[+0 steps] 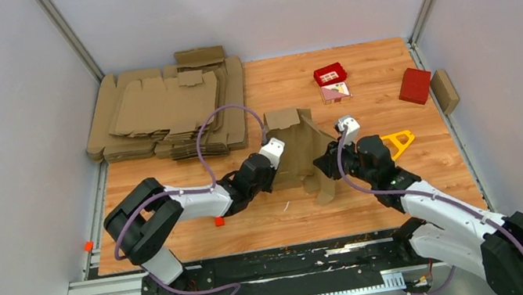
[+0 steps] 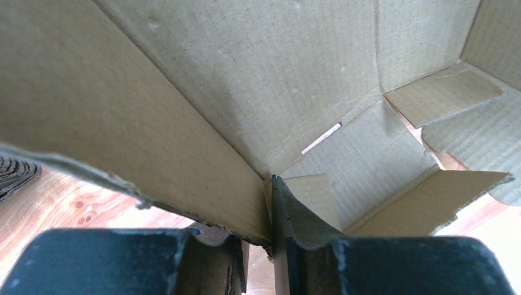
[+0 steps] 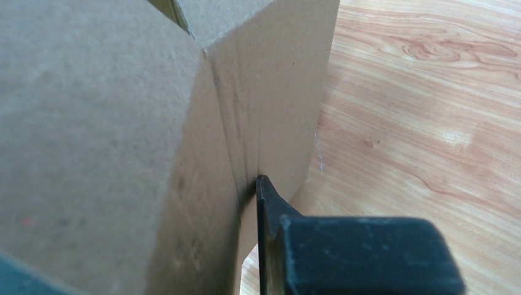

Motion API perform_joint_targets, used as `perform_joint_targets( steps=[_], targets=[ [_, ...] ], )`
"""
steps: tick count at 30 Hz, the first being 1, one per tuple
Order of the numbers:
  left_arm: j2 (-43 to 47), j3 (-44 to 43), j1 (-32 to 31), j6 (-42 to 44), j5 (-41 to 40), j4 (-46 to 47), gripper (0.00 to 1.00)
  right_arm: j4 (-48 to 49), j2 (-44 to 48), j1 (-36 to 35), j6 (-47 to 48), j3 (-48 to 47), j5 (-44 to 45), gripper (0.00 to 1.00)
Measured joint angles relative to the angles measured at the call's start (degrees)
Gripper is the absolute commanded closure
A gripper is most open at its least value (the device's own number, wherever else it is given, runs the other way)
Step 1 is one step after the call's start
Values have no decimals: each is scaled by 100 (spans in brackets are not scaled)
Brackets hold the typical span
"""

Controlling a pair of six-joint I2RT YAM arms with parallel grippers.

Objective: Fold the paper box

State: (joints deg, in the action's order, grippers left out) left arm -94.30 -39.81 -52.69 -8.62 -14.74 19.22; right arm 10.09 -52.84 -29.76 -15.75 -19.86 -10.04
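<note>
The paper box is a half-folded brown cardboard piece standing mid-table between both arms, flaps sticking out. My left gripper reaches into its left side. In the left wrist view the box's inside fills the frame, and one wall runs between the jaws of that gripper, pressed against the right finger. My right gripper holds the box's right side. In the right wrist view a panel sits in this gripper. One finger lies against its outer face, and the cardboard hides the other.
A pile of flat brown blanks fills the back left. Two small red boxes and a small brown box sit at the back right. A yellow triangular piece lies just right of the right gripper. A small red bit lies near the left arm.
</note>
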Motion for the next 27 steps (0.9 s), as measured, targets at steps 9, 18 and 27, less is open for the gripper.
perform_joint_targets(
  steps=[9,18,27],
  targets=[
    [-278,-52,22,17,-411,691,85,-125,-776,-105,149,-839,-339,87],
    [-424,295,131,258,-726,1779,82,632,-1515,-103,149,-984,-282,87],
    [-485,302,129,234,-673,2006,65,575,-1137,-107,251,-688,186,84]
  ],
)
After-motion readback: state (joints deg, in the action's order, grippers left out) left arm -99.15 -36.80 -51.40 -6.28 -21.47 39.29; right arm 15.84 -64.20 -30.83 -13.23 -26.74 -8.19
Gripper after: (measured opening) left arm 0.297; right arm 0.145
